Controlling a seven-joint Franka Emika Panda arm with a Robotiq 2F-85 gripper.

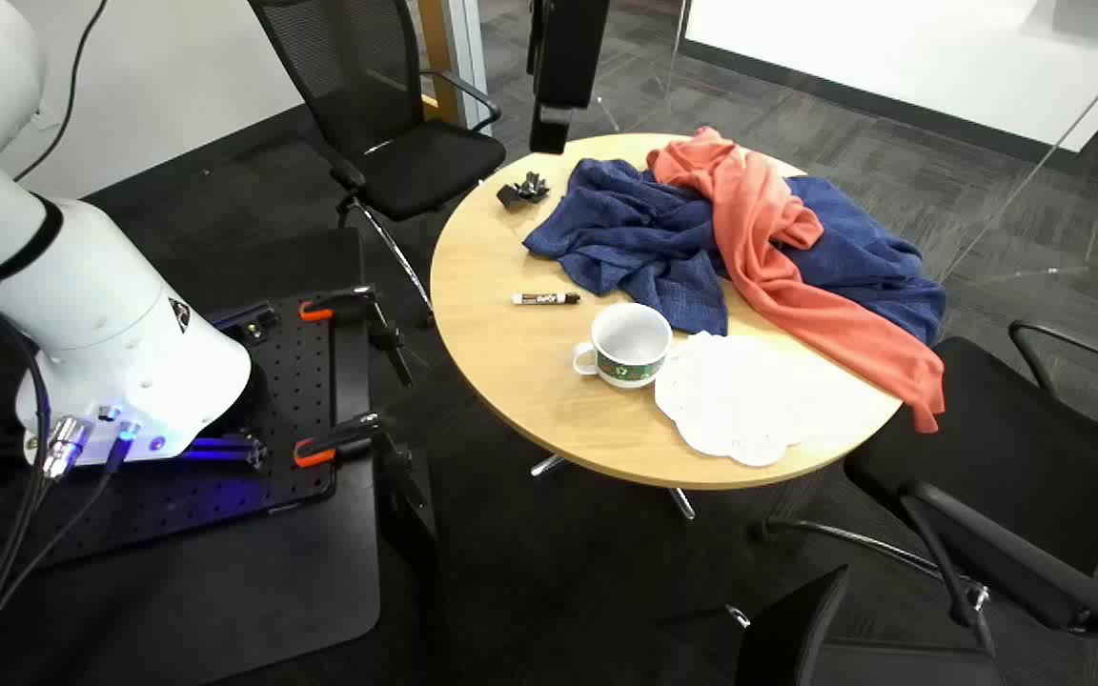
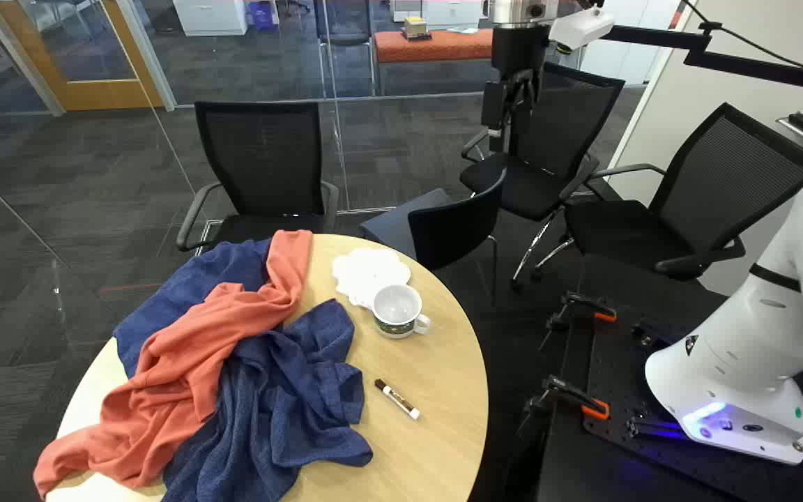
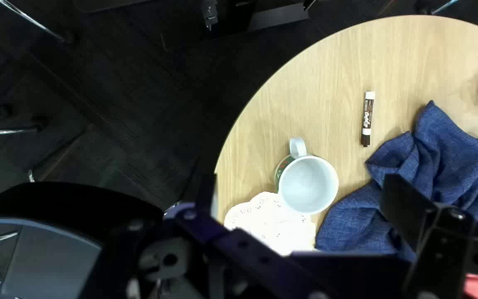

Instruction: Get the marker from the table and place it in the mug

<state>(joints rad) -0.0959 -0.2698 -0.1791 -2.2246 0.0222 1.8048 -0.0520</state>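
Observation:
The marker lies flat on the round tan table, white with a dark label and a dark end. It also shows in an exterior view and in the wrist view. The white mug, with a green band, stands upright near it with its handle to the side. The mug also shows in an exterior view and in the wrist view, where nothing shows inside. My gripper is open and empty, its fingers wide apart, high above the table. It also shows in both exterior views.
A crumpled blue cloth with an orange cloth over it covers the table's far part. A white doily lies beside the mug. A small black clump lies near the edge. Black chairs surround the table.

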